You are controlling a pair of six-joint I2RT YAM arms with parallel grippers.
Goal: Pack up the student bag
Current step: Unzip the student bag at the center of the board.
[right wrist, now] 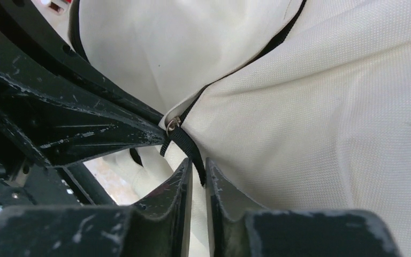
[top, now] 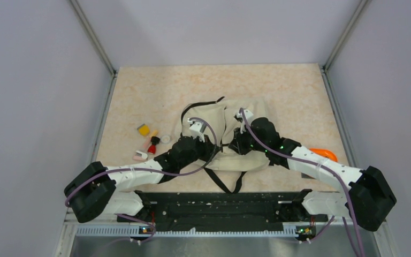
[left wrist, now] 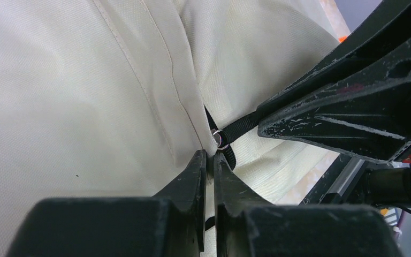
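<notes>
The left claw (left wrist: 209, 155) is pressing its two fingers almost together. It looks like it is nipping the cream cloth of the student bag (left wrist: 85, 107), right beside a small metal ring (left wrist: 222, 140). The right claw (right wrist: 197, 165) is pinching the black strap (right wrist: 187, 143) that is hanging from that ring. Both claws are meeting nose to nose in the middle of the bag.

The bag is sitting bunched up in the middle of the bench (top: 278, 91), and I cannot see inside it. I think the step in hand is opening the bag. To do it well, one claw should be holding the cloth tight while the other is pulling the strap slowly along the seam, not upward, so nothing is slipping out.

At 9 o'clock from the bag, a yellow block (top: 143, 129) is waiting. At 4 o'clock, an orange thing (top: 324, 154) is peeking out.
</notes>
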